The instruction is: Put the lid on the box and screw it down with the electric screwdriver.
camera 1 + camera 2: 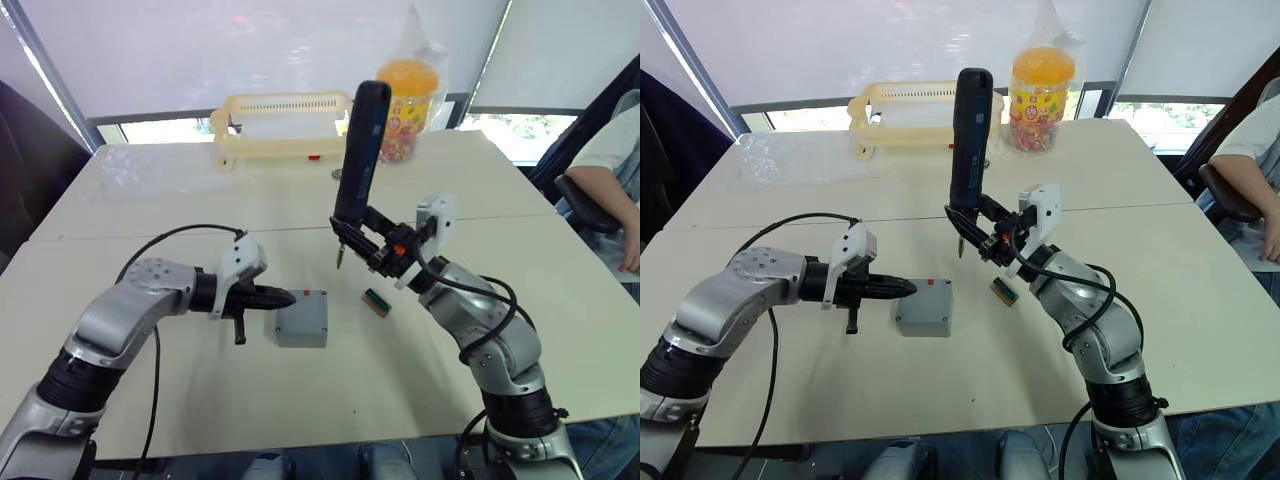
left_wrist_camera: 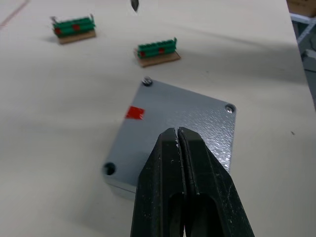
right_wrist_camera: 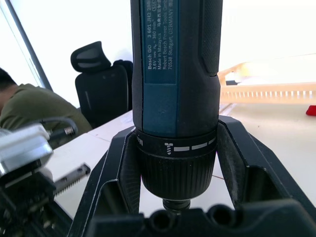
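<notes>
meanwhile the right gripper is clamping the electric screwdriver near its lower end, holding it upright above the table with the bit pointing down (well clear of the surface). the left gripper is moving with its fingers pressed together, tips just over the left edge of the box. the lid is sitting on that box, red mark up, with a green terminal block lying beside it.
</notes>
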`<move>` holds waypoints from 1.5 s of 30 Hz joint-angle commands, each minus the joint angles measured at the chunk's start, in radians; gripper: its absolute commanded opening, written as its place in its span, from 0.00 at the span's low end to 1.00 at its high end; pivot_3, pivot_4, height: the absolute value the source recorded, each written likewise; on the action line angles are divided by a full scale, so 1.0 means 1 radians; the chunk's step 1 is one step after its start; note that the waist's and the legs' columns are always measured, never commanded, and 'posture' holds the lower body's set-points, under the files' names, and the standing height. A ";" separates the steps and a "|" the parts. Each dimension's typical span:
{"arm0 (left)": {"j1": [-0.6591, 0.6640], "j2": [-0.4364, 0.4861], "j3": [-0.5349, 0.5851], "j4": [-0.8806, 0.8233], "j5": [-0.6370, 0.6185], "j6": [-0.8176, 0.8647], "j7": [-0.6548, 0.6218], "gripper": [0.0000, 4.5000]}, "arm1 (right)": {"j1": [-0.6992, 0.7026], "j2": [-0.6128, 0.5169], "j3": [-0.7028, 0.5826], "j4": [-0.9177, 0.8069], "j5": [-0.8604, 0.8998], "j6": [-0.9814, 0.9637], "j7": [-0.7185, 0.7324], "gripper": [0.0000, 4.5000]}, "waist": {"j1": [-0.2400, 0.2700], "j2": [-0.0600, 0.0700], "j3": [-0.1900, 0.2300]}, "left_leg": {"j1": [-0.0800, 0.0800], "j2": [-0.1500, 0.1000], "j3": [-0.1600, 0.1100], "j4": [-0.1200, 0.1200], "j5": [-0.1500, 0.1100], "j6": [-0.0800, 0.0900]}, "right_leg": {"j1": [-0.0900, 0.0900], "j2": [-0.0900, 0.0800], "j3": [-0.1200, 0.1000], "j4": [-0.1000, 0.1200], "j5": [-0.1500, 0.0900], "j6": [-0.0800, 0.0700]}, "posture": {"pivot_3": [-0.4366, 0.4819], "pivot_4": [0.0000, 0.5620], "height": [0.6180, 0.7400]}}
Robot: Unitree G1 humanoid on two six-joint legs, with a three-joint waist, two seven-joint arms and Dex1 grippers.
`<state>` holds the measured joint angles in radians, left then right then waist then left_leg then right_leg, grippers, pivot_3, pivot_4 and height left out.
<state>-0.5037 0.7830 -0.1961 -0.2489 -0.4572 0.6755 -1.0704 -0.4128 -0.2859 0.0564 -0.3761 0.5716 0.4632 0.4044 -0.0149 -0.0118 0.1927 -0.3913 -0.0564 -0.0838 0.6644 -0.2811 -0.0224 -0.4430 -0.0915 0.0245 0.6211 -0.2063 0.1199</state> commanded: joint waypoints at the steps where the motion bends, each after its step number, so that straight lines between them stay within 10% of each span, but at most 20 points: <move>1: 0.011 0.008 -0.061 -0.006 0.091 -0.077 -0.006 0.00 | -0.004 0.027 0.006 -0.061 0.005 -0.027 0.010 0.39 | 0.000 0.000 0.000 | 0.000 0.000 0.000 0.000 0.000 0.000 | 0.000 0.000 0.000 0.000 0.000 0.000 | 0.48 0.27 1.00; 45: 0.018 -0.032 -0.049 0.078 0.123 -0.093 -0.055 0.00 | 0.073 0.114 0.113 0.065 -0.229 -0.170 0.070 0.39 | -0.002 0.000 -0.001 | 0.005 0.000 0.000 0.000 0.000 0.000 | 0.003 0.001 0.000 0.003 0.000 0.000 | 0.48 0.27 1.00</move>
<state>-0.5057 0.7449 -0.2323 -0.1786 -0.3575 0.5620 -1.1315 -0.3425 -0.1785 0.1572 -0.3048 0.3621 0.3360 0.4630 -0.0172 -0.0115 0.1912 -0.3863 -0.0563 -0.0839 0.6642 -0.2811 -0.0225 -0.4399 -0.0909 0.0246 0.6246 -0.2064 0.1195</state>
